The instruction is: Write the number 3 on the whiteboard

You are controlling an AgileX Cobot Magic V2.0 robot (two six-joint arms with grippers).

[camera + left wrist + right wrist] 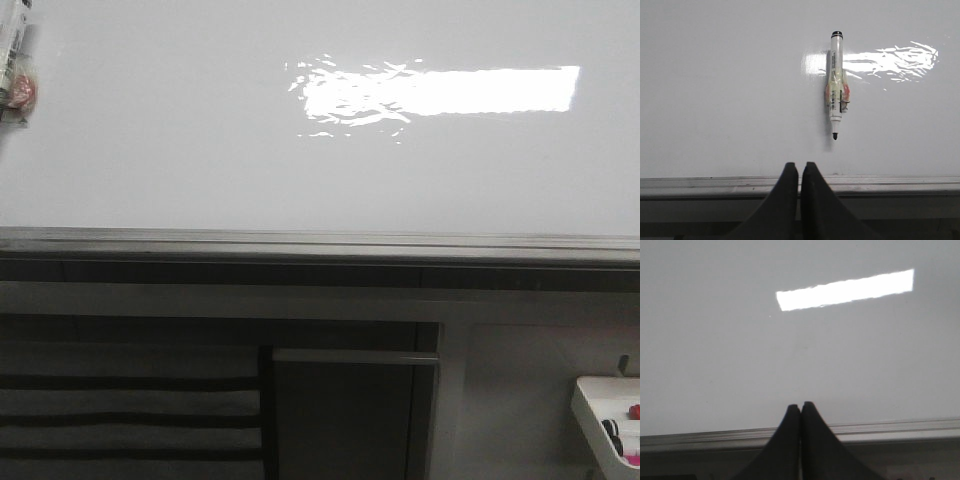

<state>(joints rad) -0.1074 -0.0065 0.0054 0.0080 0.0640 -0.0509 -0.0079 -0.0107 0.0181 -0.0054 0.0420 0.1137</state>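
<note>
- our left gripper (799,172) and right gripper (800,412) sit pinched closed, holding nothing
- whiteboard (200,150) blank, no 3 yet
- next we gotta grab that marker (836,85) stuck on the board

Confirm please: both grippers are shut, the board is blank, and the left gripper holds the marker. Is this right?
One part is wrong. The left gripper is shut on nothing; the marker sits apart from it on the whiteboard, as the left wrist view shows. The right gripper is shut, and no writing shows.
</note>
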